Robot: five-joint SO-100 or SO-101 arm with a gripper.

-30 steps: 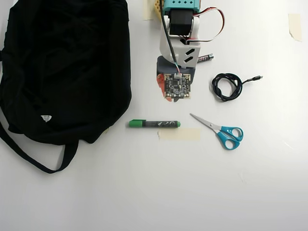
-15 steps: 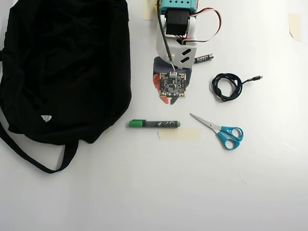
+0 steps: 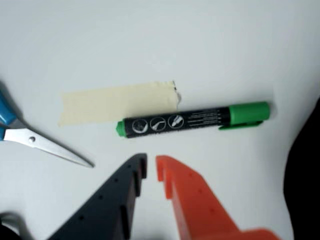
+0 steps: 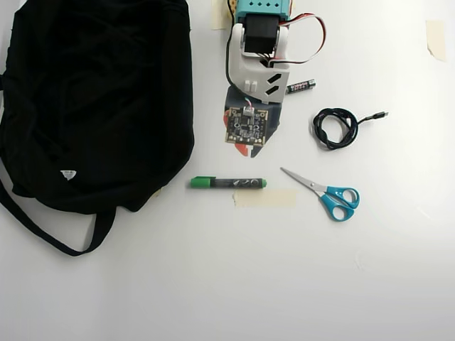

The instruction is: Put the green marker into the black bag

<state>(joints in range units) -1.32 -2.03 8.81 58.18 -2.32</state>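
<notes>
The green marker (image 4: pixel 227 182) lies flat on the white table, its green cap pointing toward the black bag (image 4: pixel 92 99), which fills the left of the overhead view. My gripper (image 4: pixel 245 150) hangs just above the marker in that view, mostly hidden under the wrist camera board. In the wrist view the marker (image 3: pixel 195 120) lies just beyond my gripper (image 3: pixel 150 166). The black and orange fingers stand nearly together, shut with nothing between them. A dark edge of the bag (image 3: pixel 306 170) shows at the right.
Blue-handled scissors (image 4: pixel 327 193) lie right of the marker, their blades (image 3: pixel 50 149) showing at the wrist view's left. A strip of masking tape (image 4: pixel 264 198) sits beside the marker. A coiled black cable (image 4: pixel 335 128) and a small battery (image 4: pixel 300 86) lie right of the arm.
The wrist has swung a little to the left and slightly forward, away from the arm's base, in the overhead view. The marker, bag and scissors have not moved.
</notes>
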